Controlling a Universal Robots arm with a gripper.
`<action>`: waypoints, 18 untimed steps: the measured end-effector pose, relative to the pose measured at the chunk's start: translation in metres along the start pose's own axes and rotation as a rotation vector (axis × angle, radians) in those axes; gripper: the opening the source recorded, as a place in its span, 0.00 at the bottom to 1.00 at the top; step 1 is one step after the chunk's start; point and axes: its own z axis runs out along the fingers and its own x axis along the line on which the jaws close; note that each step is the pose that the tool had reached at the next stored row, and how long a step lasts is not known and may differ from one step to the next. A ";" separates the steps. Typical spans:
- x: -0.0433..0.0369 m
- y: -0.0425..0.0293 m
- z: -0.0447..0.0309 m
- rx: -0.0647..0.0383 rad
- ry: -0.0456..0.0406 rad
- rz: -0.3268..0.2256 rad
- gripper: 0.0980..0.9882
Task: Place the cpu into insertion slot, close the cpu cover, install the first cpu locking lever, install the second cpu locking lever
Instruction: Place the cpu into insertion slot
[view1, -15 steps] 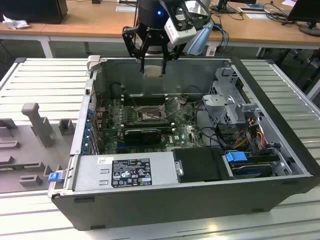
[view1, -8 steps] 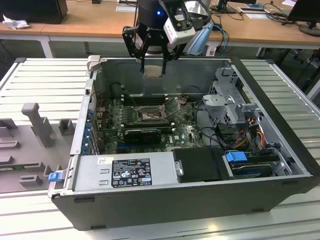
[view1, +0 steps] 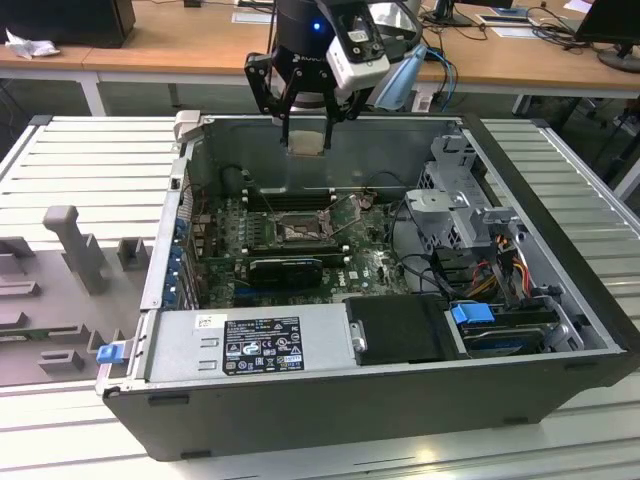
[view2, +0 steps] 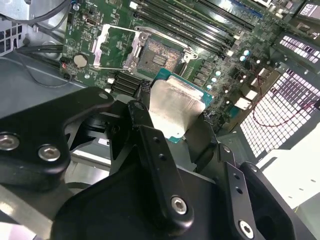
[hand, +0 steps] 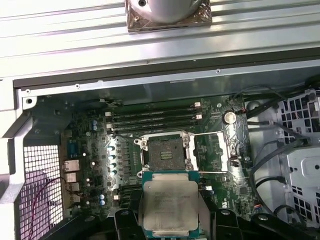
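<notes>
My gripper (view1: 306, 132) hangs above the open computer case, shut on the cpu (view1: 305, 146), a flat silvery-beige square chip held flat between the two black fingers (view2: 141, 116). In both wrist views the cpu (hand: 170, 204) (view2: 172, 106) sits well above the green motherboard. The insertion slot (hand: 164, 154) (view2: 155, 54) (view1: 299, 229) lies bare below it, a dark square recess in a metal rim. The cpu cover (hand: 211, 151) (view2: 113, 47) is swung open, lying beside the slot. Thin wire locking levers (view1: 347, 206) stand raised near the slot.
Long black memory slots (hand: 152, 117) run along one side of the insertion slot. A long black card (view1: 286, 268) lies on the board's near side. The grey power supply (view1: 250, 345), a drive cage (view1: 452, 205) and loose cables (view1: 500, 262) stand inside the case walls (view1: 560, 240).
</notes>
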 end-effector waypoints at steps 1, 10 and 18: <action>0.0000 0.0000 -0.0001 0.000 -0.0003 0.004 0.48; 0.0000 0.0000 -0.0001 -0.001 -0.0030 0.034 0.48; 0.0000 0.0000 0.0000 -0.001 -0.0056 0.063 0.48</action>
